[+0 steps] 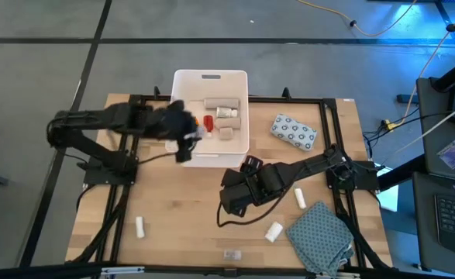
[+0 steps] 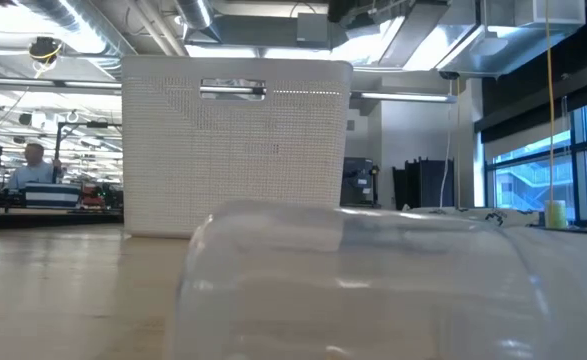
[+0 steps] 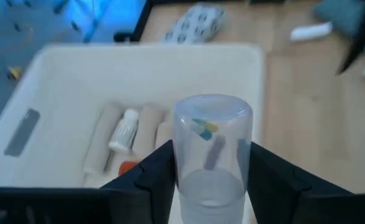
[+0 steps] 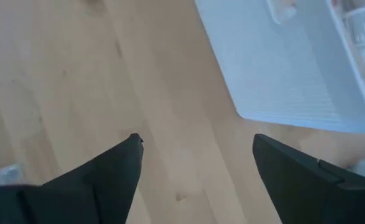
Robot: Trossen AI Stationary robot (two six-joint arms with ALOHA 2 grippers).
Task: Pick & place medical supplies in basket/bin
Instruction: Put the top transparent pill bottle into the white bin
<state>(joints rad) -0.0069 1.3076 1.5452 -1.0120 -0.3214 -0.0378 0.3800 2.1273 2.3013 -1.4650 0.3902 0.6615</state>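
Near edge of desk (image 1: 180,217): a clear vial (image 1: 232,253) lies on its side right at the front; in the low view it fills the foreground (image 2: 393,285).
Front left: a small white tube (image 1: 140,226) lies alone on the wood.
Front right: a white bottle (image 1: 274,231) lies just beside the grey-teal patterned cloth (image 1: 322,236); another white tube (image 1: 299,198) lies a little farther back, near the right arm.
Right gripper (image 1: 231,203): high over bare wood at mid-desk, in front of the bin; its fingers (image 4: 104,180) are spread wide apart with nothing between them.
Left gripper (image 1: 187,139): at the bin's left front corner, above the rim; its fingers (image 3: 148,177) are clamped on a clear vial (image 3: 212,149) held upright, with small blue and yellow bits visible inside.
Bin (image 1: 182,81): white tub at the middle back of the desk; a handle slot shows in its far wall.
Inside bin: a white bottle (image 1: 227,112), beige rolls (image 1: 215,102) and a red bottle (image 1: 208,122) lie on the floor.
Back right: a white blue-dotted soft pack (image 1: 294,131) lies to the right of the bin, apart from it.
Room beyond: a person (image 2: 33,165) sits far off at the left in the low view.
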